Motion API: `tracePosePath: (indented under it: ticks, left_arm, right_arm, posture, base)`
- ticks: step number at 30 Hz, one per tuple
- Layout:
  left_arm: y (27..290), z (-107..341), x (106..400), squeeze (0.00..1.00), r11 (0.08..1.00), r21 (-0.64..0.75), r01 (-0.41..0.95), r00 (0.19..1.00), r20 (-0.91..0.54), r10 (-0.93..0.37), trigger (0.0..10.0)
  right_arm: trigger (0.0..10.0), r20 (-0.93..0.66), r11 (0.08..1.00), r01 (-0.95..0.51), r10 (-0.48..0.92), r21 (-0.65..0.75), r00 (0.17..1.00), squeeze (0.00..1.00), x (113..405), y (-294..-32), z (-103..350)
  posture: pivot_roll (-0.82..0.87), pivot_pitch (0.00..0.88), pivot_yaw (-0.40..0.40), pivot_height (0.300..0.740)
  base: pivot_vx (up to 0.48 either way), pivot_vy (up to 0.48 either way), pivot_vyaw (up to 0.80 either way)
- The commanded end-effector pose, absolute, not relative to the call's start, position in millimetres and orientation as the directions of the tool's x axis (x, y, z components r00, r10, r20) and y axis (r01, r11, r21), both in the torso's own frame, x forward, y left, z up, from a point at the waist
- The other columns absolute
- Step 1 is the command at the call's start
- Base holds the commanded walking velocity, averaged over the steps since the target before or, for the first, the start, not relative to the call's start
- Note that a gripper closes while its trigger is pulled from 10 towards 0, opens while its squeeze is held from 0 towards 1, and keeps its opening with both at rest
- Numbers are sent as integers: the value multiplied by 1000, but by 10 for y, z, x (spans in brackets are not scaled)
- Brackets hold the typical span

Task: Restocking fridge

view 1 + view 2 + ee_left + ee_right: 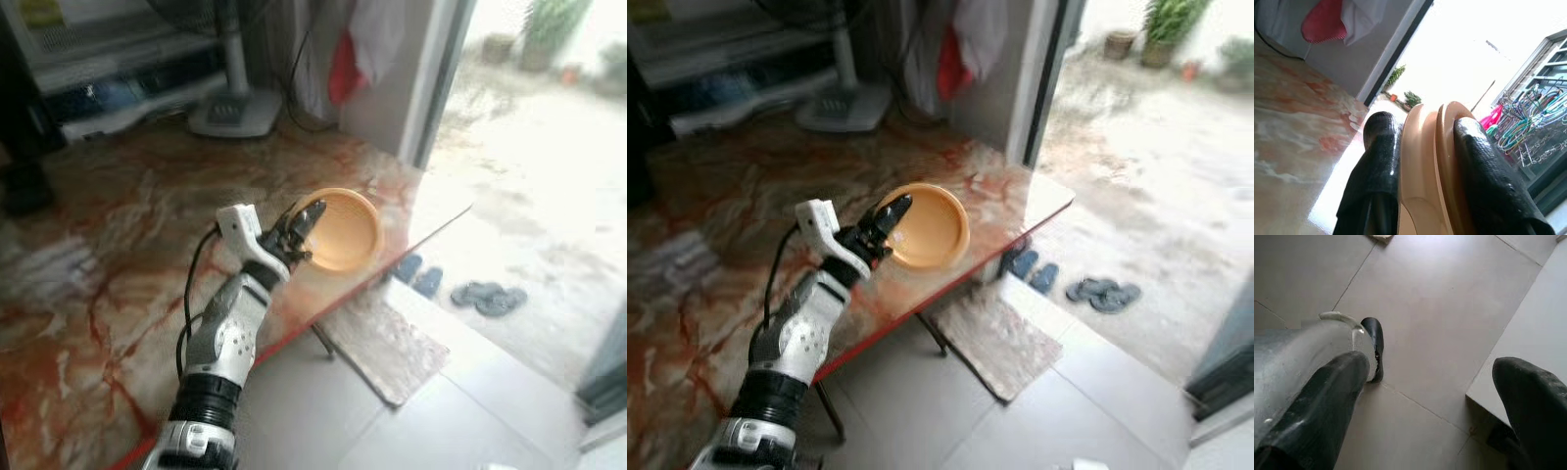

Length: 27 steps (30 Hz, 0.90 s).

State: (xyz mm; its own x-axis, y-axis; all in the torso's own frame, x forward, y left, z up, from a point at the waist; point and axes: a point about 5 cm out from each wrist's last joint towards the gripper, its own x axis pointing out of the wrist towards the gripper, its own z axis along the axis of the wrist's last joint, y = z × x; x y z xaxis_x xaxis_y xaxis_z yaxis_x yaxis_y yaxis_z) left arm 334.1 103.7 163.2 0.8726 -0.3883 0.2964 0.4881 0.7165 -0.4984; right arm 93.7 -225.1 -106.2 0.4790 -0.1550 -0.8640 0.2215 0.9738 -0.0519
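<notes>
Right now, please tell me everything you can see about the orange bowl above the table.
The orange bowl is round, shallow and plain, plastic by its look, with nothing visible inside. It is held in the air near the corner of the marble-patterned table, beside the open doorway. The left gripper is shut on its near rim, one black finger on each side of the wall.

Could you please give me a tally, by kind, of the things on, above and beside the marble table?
Orange bowl, held in the left gripper: 1
Fan base: 1
Floor mat: 1
Sandals on the ground: 4
Total: 7

Orange bowl (pixel 345 230) above table (pixel 118 245) corner
</notes>
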Motion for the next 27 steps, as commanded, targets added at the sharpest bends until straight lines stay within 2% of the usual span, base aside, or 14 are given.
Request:
tracePosePath:
  ticks: [1,27]
  left_arm:
    - [1000,1668,3300,0,707,-494,506,863,303,-405,10000]
    - [1076,1606,3218,0,724,-509,464,886,256,-387,10000]
  right_arm:
    - [10000,-871,974,222,-155,-55,466,0,911,-2257,-1069]
    - [10000,-882,979,194,-139,-56,450,0,797,-2271,-1087]
  posture:
    - [50,76,56,740]
    - [27,125,43,740]
  base:
    - [0,0,-763]
    - [0,0,-763]
